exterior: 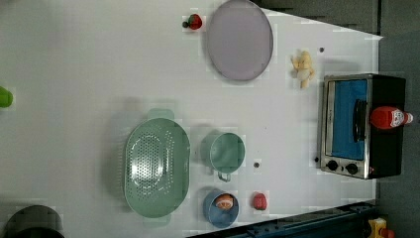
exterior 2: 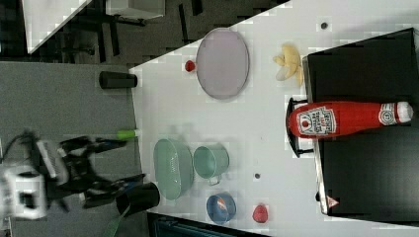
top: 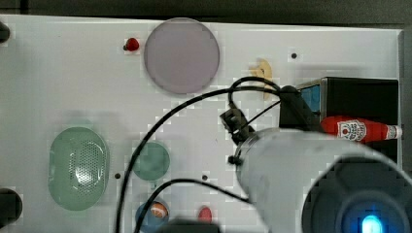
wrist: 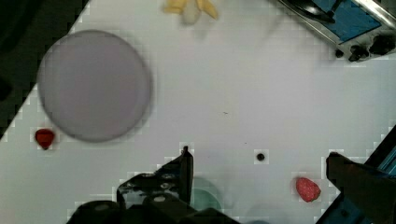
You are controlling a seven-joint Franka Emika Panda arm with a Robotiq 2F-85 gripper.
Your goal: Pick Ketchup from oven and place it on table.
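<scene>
The Ketchup (exterior 2: 346,119), a red bottle with a white label and white cap, rests on the black top of the oven (exterior 2: 365,177). In the left view the Ketchup (exterior: 391,118) is above the oven's (exterior: 346,124) blue glass door. In the top view the Ketchup (top: 362,130) shows just past my arm (top: 291,165). My gripper (wrist: 261,172) is open, high over the white table (wrist: 243,93), with nothing between its fingers (wrist: 184,168). In the top view my gripper (exterior 2: 118,163) hangs over the middle of the table.
On the table (exterior: 74,59) are a grey plate (exterior: 241,39), a banana bunch (exterior: 303,68), a strawberry (exterior: 194,21), a green colander (exterior: 156,167), a green mug (exterior: 226,152), a blue bowl (exterior: 221,207) and a red fruit (exterior: 259,201). A black cable (top: 160,121) loops over the table.
</scene>
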